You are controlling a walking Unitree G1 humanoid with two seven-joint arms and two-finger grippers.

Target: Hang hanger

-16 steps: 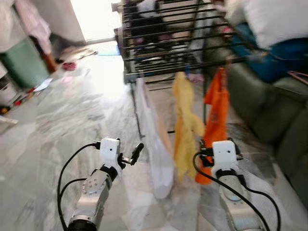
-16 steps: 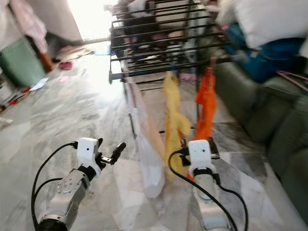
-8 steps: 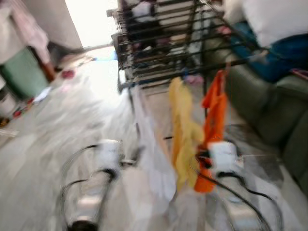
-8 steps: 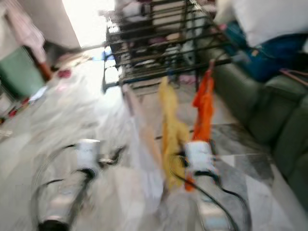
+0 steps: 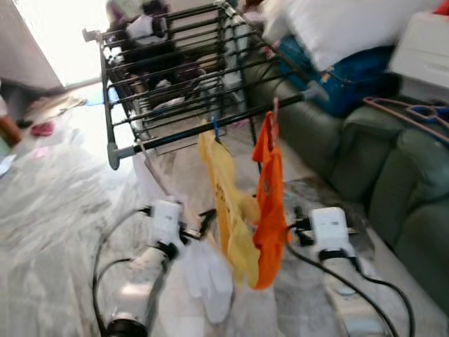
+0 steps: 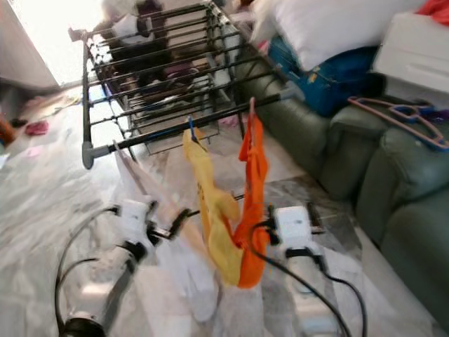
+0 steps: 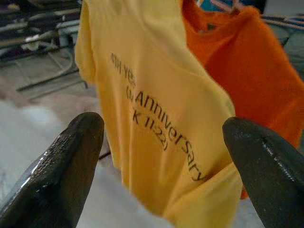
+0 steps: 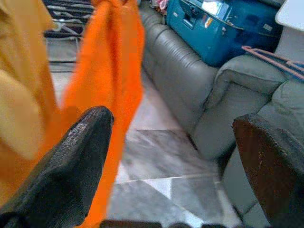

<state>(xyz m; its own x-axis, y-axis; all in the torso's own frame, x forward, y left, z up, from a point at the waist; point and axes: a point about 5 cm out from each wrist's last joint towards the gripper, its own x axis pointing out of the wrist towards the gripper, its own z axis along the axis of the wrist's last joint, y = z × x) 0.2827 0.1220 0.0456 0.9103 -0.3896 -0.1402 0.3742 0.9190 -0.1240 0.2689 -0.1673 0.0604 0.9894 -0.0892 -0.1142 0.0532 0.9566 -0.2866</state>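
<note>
While my head camera looks down over a marble floor, a black drying rack stands before me with its front rail carrying three garments. On that rail a yellow shirt hangs from a blue hanger hook, and just beside it, on my right, an orange shirt hangs from a pinkish hanger hook; the two shirts touch lower down. A white garment droops below and to the left of the yellow shirt. My left pincer is held just left of the yellow shirt, fingers spread apart and grasping nothing; in its wrist view the shirt's dark printed lettering lies between the two black fingers. My right pincer is likewise released and empty, the orange shirt hanging close by one finger; its white wrist housing sits just right of that shirt. A green sofa stands to my right, bearing a blue suitcase, a white pillow, and loose hangers lying on its arm, pink and blue, well apart from both pincers.
</note>
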